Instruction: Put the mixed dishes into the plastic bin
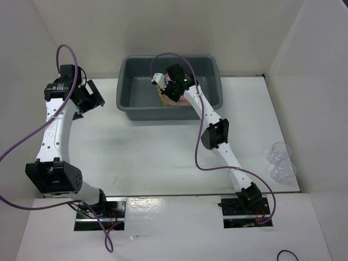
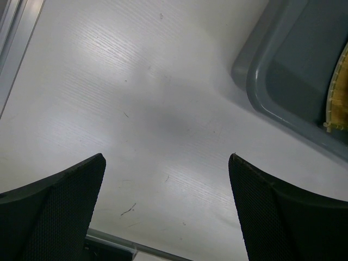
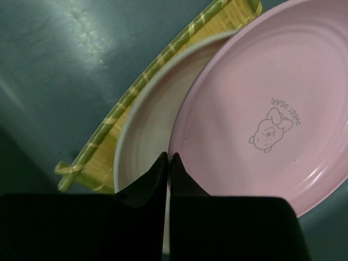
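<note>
Left gripper (image 1: pixel 93 99): hangs over the white table (image 1: pixel 157 152), at 9 o'clock of the bin; jaws spread wide, nothing between them.
Grey-blue plastic bin (image 1: pixel 124 81): stands at the table's 12 o'clock edge.
Yellow slatted bamboo mat (image 3: pixel 106 149): flat on the bin floor, toward the 6 o'clock wall.
Cream shallow dish (image 3: pixel 147 125): on the mat.
Pink plate (image 3: pixel 255 92): overlaps the cream dish's 3 o'clock side; bear print faces up.
Right gripper (image 3: pixel 167 159): inside the bin; jaws closed to a thin slit, tips at the seam where the two dishes meet; whether a rim is pinched cannot be told.
Two clear plastic cups (image 1: pixel 280 161): on the table, at 4 o'clock of the bin, just beside each other.
</note>
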Motion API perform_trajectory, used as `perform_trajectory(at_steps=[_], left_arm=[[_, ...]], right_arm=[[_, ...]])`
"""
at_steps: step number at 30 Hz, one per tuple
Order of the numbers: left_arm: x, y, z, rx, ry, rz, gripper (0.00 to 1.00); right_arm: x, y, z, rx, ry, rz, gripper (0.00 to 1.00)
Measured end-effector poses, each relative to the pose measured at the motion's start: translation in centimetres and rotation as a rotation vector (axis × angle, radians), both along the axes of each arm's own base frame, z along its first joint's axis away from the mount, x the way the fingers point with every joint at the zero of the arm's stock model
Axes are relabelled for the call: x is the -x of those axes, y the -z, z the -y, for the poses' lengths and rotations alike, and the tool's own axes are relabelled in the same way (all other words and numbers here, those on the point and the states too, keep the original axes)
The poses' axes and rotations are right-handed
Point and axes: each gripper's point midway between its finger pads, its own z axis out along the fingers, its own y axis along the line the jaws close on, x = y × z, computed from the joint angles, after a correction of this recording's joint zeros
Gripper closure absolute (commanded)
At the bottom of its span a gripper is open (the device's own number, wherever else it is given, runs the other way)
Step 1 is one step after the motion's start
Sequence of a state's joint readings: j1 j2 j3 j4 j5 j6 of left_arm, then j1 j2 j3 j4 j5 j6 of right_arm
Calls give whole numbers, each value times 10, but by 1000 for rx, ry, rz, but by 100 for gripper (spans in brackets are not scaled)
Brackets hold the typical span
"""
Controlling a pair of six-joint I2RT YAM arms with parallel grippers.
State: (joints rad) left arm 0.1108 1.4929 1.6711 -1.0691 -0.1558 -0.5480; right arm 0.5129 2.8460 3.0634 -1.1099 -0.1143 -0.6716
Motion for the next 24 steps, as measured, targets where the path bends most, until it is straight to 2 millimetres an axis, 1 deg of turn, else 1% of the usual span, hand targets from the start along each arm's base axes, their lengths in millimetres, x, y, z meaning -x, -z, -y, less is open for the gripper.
perform_trajectory(at_steps=[3, 5, 9, 10, 11, 13, 15, 17, 19, 20, 21, 23, 24], left_arm=[[-1, 3, -1, -1, -1, -9, 0], [-2, 6, -1, 0, -2, -20, 0], [-6, 15, -1, 2, 1, -47, 0], [-7, 17, -1, 4, 3, -52, 0], [-8, 18, -1, 6, 4, -57, 0], [-9, 20, 0, 8, 5, -61, 0], [-9, 20, 0, 9, 6, -61, 0], [-9, 20, 0, 9, 6, -61, 0], [-9, 20, 0, 9, 6, -58, 0], [-11, 19, -1, 6, 10, -53, 0], [-12, 18, -1, 1, 19, -47, 0], [-18, 16, 1, 6, 33, -23, 0], [-21, 14, 2, 12, 40, -8, 0]], right_arm=[[9, -4, 2, 0, -9, -27, 99], [14, -4, 3, 2, -14, -49, 96], [25, 1, 5, 1, -11, -100, 62], [28, 2, 4, -4, -12, -114, 42], [29, 3, 4, -11, -14, -126, 33], [33, 1, 3, -28, -17, -145, 20], [32, -9, 1, -51, -19, -133, 16], [32, -31, 6, -80, 5, -117, 14], [30, -70, 16, -123, 55, -71, 9], [27, -95, 26, -135, 111, -30, 8], [25, -124, 40, -150, 172, 21, 8], [22, -184, 79, -188, 286, 128, 8], [23, -214, 110, -206, 357, 177, 8]])
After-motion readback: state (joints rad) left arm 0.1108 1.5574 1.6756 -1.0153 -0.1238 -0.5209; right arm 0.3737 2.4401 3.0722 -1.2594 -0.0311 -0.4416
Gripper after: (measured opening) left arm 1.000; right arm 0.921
